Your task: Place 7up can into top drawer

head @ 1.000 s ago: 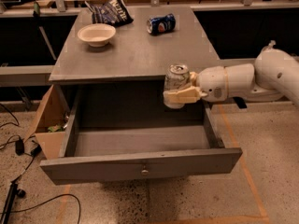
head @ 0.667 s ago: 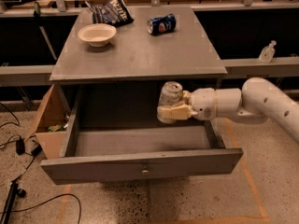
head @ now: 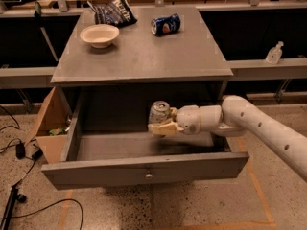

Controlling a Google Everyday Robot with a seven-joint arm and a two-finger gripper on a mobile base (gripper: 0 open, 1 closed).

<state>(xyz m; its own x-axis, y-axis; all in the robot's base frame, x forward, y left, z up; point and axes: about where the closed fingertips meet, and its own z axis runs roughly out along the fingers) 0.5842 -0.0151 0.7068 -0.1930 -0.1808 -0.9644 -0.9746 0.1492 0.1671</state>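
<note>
The top drawer [head: 144,169] of the grey cabinet stands pulled out wide, its front panel and small round knob toward me. My gripper [head: 160,126] reaches in from the right on a white arm and is shut on the 7up can [head: 159,113], a silver-white can with a shiny top. The can is held upright inside the drawer opening, a little above the drawer floor, right of centre.
On the cabinet top [head: 144,56] lie a white bowl [head: 100,35], a dark chip bag [head: 114,9] and a blue soda can [head: 166,24] on its side. A cardboard box [head: 48,128] stands left of the drawer. Cables lie on the floor at left. A small bottle [head: 274,53] sits on the right ledge.
My gripper has carried the can left and down, from beside the cabinet's front right edge into the open drawer space.
</note>
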